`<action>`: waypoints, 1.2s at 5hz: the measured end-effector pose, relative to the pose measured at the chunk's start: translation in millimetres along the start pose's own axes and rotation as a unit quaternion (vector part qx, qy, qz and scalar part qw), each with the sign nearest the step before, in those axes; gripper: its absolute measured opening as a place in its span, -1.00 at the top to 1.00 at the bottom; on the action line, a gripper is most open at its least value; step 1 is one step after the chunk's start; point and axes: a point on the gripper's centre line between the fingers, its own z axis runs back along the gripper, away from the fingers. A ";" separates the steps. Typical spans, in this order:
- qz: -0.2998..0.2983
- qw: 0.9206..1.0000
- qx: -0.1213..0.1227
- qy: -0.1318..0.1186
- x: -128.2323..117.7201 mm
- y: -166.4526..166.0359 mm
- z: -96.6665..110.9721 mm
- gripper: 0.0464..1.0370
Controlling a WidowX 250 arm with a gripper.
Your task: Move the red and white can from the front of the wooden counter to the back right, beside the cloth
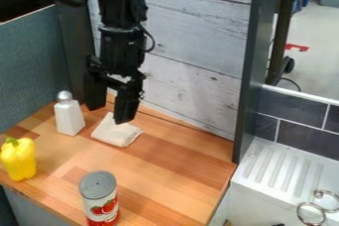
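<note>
The black gripper [111, 113] hangs pointing down over the back of the wooden counter, its two fingers apart with nothing between them. Just below and behind its fingertips lies a folded white cloth [116, 132]. Left of the cloth stands a white shaker-like bottle [68, 116] with a silver rounded top. A yellow bell pepper [19, 159] is upright near the counter's left front edge. Toward the front stands a can [100, 200] with a grey lid and red tomatoes on its label.
The wooden counter [169, 170] is bounded by a whitewashed plank wall [195, 36] behind and a teal panel [29, 66] at left. A dark post [248, 71] rises at its right back corner. Beyond is a white sink unit [265, 188] with metal rings [311, 213].
</note>
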 end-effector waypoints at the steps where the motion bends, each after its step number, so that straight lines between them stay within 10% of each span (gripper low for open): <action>1: -0.001 1.000 -0.007 0.018 -1.2 -1.7 -10.8 -0.93; 3: -0.026 0.999 -0.019 0.009 -23.5 -12.0 -6.2 -0.93; 6: -0.009 0.990 -0.012 0.143 -92.4 -21.0 -41.2 -0.93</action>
